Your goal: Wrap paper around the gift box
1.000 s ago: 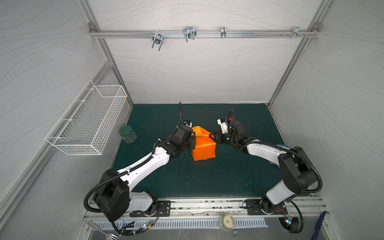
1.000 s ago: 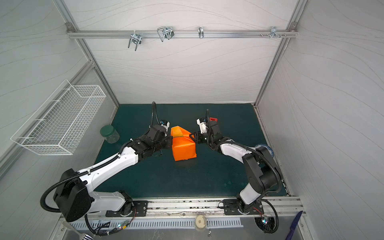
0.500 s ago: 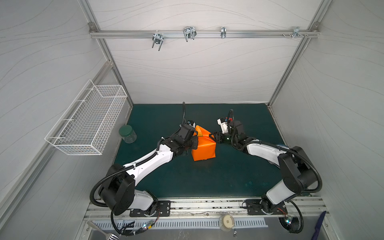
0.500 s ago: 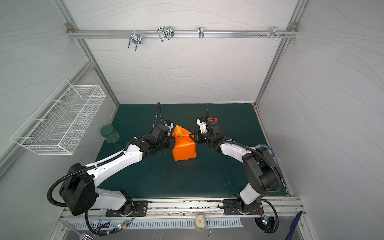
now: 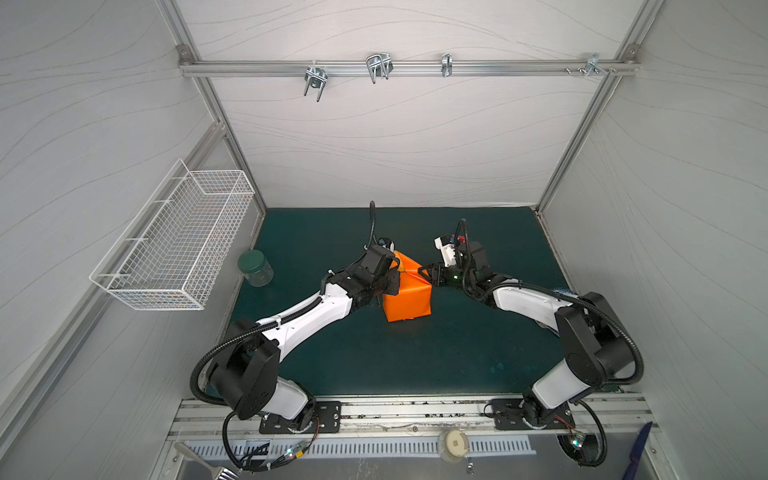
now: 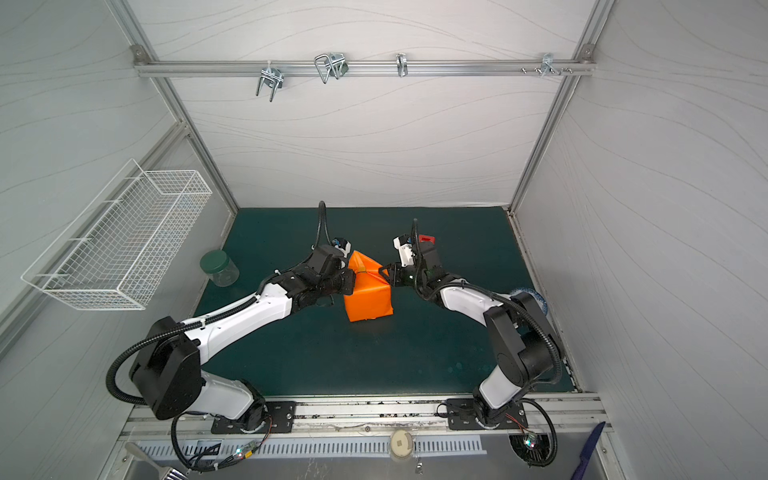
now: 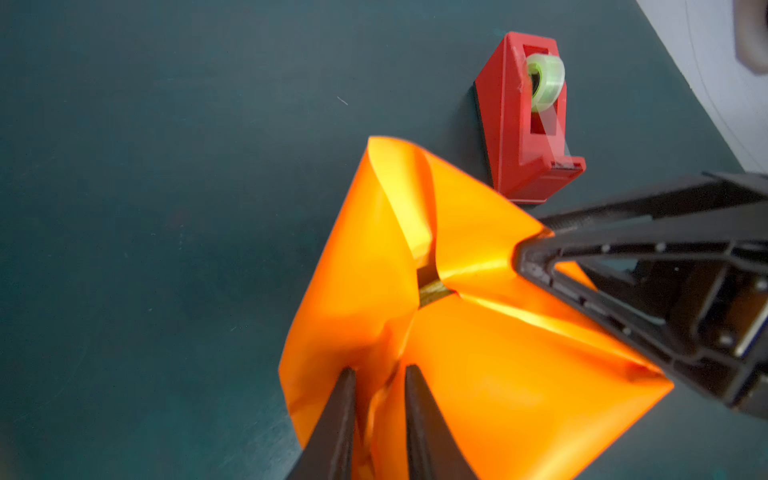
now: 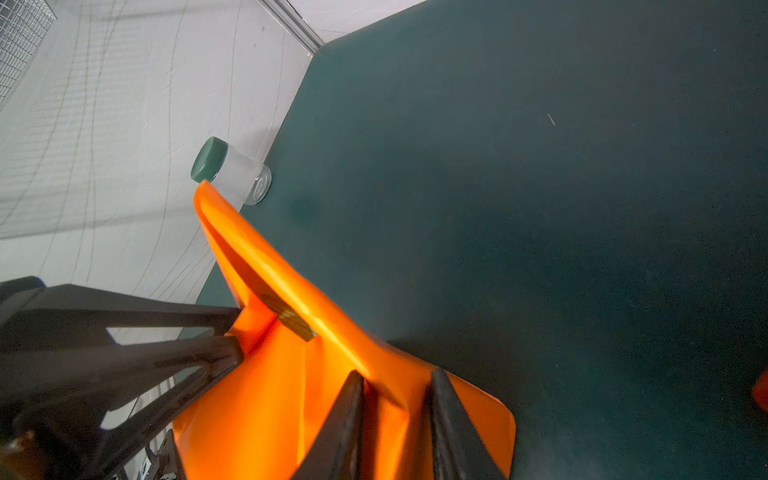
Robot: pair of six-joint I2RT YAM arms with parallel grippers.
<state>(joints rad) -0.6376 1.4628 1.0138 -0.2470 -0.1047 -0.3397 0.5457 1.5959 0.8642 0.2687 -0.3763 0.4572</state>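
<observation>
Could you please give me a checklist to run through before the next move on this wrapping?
1. Cover over box: not ok; it shows through a gap in the paper.
2. Fold held by left gripper: not ok; jaws stand slightly apart around it.
3. Ridge gripped by right gripper: cannot tell.
4. Roll in tape dispenser: ok.
5. Work clear of jar: ok.

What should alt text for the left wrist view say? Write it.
Orange paper folded around a box, only a sliver of box showing at a gap; the left gripper straddles one fold, the right gripper pinches another. A red tape dispenser stands nearby on the green mat.
</observation>
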